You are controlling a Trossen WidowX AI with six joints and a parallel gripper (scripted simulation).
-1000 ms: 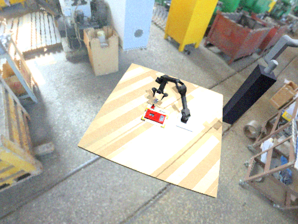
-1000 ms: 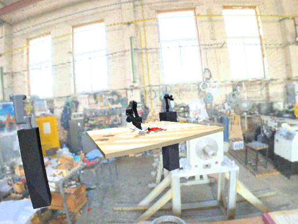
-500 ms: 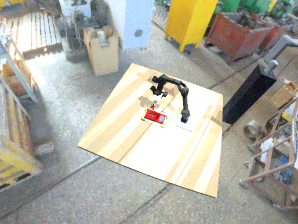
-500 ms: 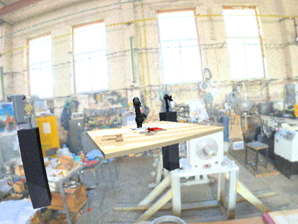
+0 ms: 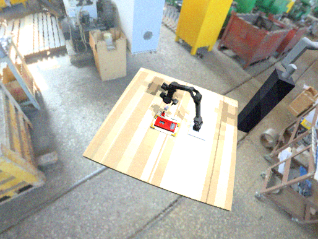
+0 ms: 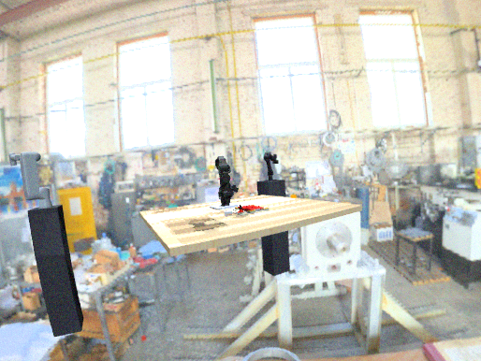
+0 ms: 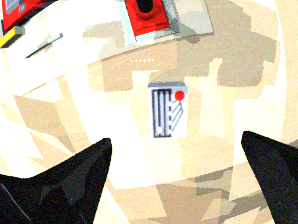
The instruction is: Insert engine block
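Wrist: 1 gripper [image 5: 169,101] [image 7: 180,141], wide open, nothing held; 1 grey block [image 7: 168,111], probably engine; 1 red car body [image 5: 166,124] [image 6: 251,208].

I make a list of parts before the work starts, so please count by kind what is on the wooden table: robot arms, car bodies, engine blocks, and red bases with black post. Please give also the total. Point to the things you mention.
Robot arm [image 5: 198,99] [image 6: 225,181]: 1
Red car body [image 5: 166,124] [image 6: 253,207] [image 7: 36,9]: 1
Engine block [image 5: 166,108] [image 7: 168,111]: 1
Red base with black post [image 5: 163,114] [image 7: 149,24]: 1
Total: 4
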